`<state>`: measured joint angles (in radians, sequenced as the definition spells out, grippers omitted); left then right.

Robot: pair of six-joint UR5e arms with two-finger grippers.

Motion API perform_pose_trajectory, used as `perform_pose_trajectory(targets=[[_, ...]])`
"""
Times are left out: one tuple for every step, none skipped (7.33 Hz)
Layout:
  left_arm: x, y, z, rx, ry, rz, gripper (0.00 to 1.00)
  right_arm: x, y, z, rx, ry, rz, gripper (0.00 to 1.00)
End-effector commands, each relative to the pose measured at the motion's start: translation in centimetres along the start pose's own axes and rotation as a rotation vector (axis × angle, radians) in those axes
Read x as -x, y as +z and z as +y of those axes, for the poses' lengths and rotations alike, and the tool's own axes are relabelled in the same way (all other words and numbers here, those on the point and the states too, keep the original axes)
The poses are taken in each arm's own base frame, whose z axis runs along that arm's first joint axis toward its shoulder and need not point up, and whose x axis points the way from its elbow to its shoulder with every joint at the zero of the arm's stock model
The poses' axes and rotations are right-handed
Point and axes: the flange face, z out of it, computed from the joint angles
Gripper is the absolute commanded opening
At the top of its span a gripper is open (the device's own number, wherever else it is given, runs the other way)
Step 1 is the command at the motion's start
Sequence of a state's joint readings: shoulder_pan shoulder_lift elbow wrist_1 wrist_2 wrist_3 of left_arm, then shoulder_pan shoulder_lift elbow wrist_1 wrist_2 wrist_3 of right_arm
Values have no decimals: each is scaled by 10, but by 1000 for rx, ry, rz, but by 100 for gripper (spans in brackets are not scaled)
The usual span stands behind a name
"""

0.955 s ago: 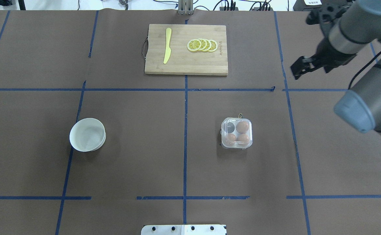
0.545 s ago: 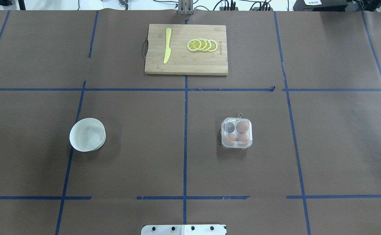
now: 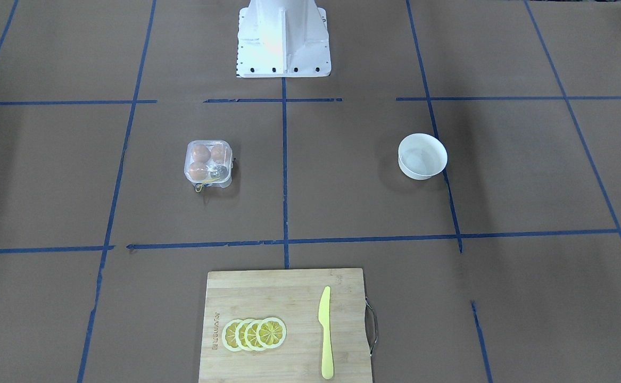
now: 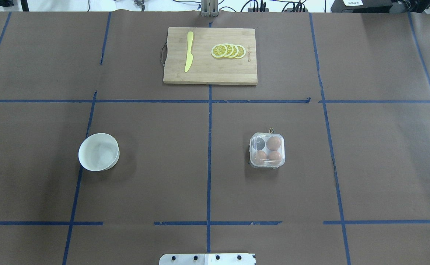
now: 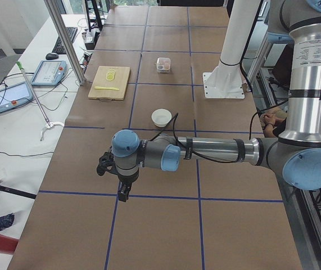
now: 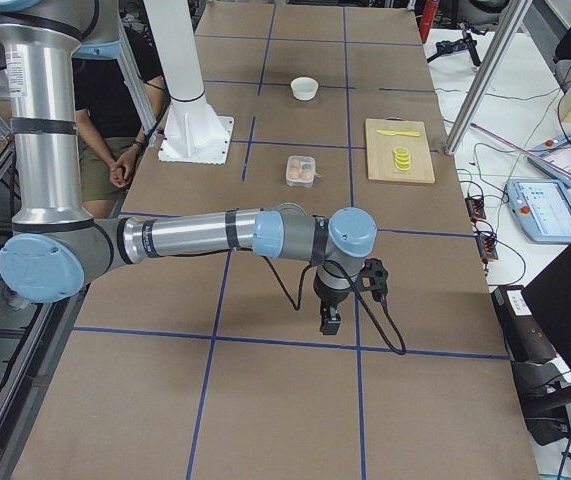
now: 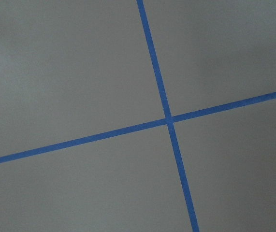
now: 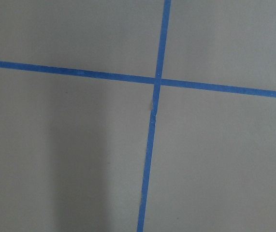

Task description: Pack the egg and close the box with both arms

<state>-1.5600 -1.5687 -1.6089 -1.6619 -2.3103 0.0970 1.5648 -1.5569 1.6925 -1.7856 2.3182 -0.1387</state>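
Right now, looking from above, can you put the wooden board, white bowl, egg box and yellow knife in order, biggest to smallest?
1. the wooden board
2. the white bowl
3. the egg box, nearly the bowl's size, so that one is close
4. the yellow knife: long but thin, covering least

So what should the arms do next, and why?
Probably nothing but stop: the box looks shut with three eggs inside, the bowl is empty, no loose egg shows, and the left arm and right arm hang far from it.
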Motion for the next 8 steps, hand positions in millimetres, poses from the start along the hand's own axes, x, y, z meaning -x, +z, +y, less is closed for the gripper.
perform_pose_trajectory(targets=[[-8, -8, -1, 53, -52, 8, 100, -26, 17, 10, -3, 23, -2, 100], [-7, -7, 2, 64, -61, 11, 100, -31, 19, 10, 1, 31, -2, 100], [-5, -4, 8, 70, -64, 11, 100, -33, 21, 10, 6, 37, 1, 100], [-1, 1, 12, 78, -71, 15, 100, -33, 22, 11, 6, 38, -1, 100], [3, 6, 19, 85, -71, 15, 100, -33, 22, 11, 7, 44, -4, 100], [3, 6, 19, 83, -68, 14, 100, -26, 15, 9, -11, 39, -28, 100], [3, 6, 20, 82, -68, 16, 100, -25, 17, 9, -9, 38, -34, 100], [3, 6, 20, 82, -69, 16, 100, -27, 17, 9, -9, 39, -33, 100]])
